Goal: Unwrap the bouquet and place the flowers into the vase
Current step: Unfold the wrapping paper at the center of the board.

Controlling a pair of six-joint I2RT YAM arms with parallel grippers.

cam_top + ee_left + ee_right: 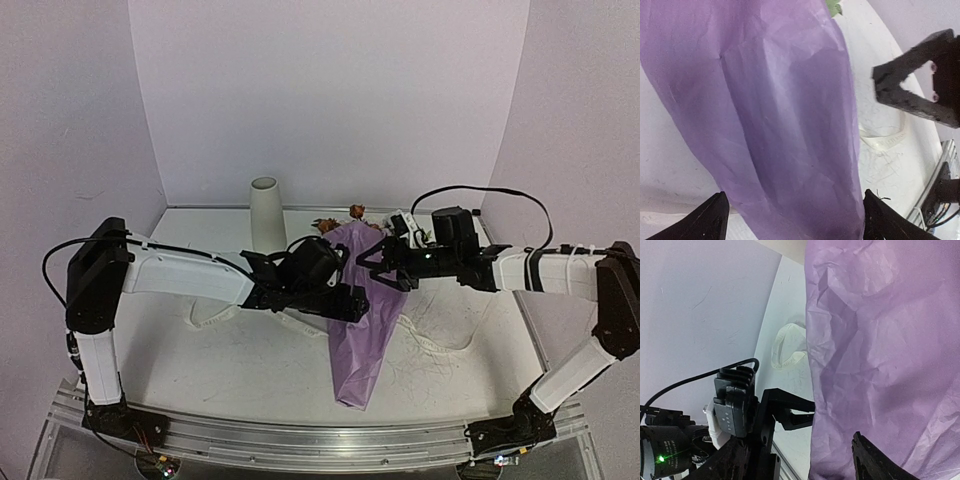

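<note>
Room: pale lilac-white walls (pixel 330 90), three sides.
Surface: white table (pixel 200 360), scuffed; cream ribbon (pixel 885 142) loose.
Vase (pixel 266 212): upright, rear, left of centre.
Bouquet (pixel 358 330): lying flat, centre, blooms rearward.
Left gripper (pixel 794 200): spread, straddling wrap.
Right gripper (pixel 797 440): spread above wrap.
Arm label (pixel 670 445): unreadable.

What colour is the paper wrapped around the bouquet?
The paper is lilac-purple, plain; clearest in the left wrist view.
</note>
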